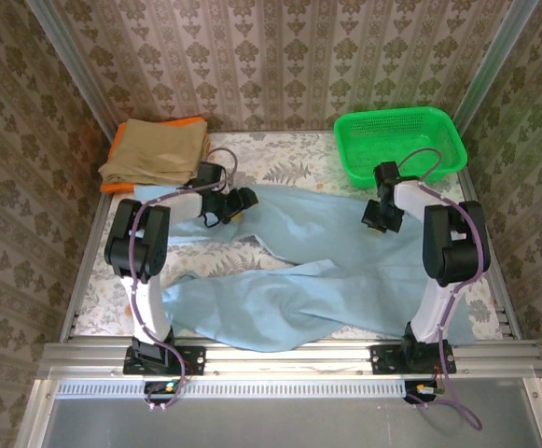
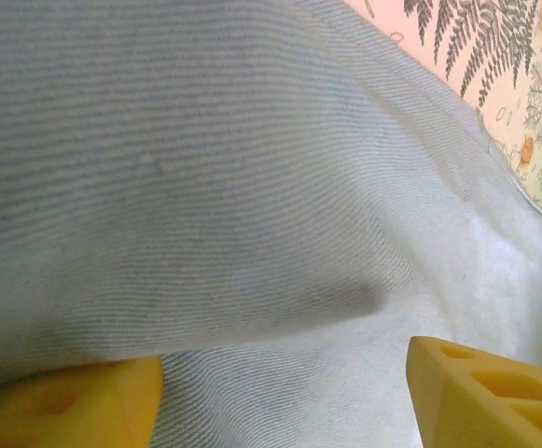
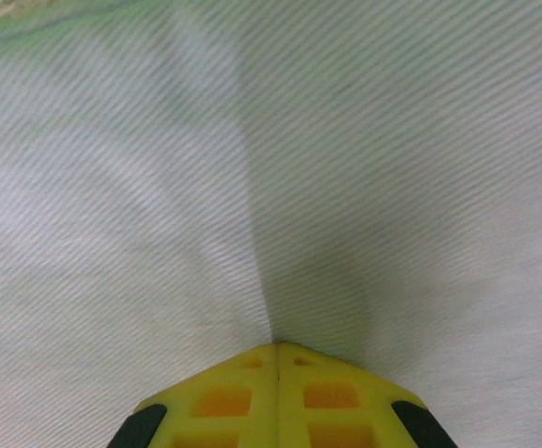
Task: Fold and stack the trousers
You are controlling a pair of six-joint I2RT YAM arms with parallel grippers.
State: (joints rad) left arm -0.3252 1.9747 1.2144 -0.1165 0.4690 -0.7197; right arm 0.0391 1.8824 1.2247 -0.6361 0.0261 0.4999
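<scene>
Gathering the light sky-blue trousers of thin, soft fabric (image 1: 326, 294), sprawled from the worktop's middle to its near and right edges, calls for matched grips. The left arm's jaws stand spread with cloth between them; I judge they should close on the edge. The right arm's jaws, pressed together, pinch a fabric ridge. No brand, label or writing can be read.

Top view: bright, even light, soft shadows, sharp. Left wrist: trousers (image 2: 252, 187) v. close, soft focus, dark shadow at 5 o'clock, bg at 1 o'clock washed out. Right wrist: fabric blurry twd 12, grey shadow ctr to 6.
</scene>
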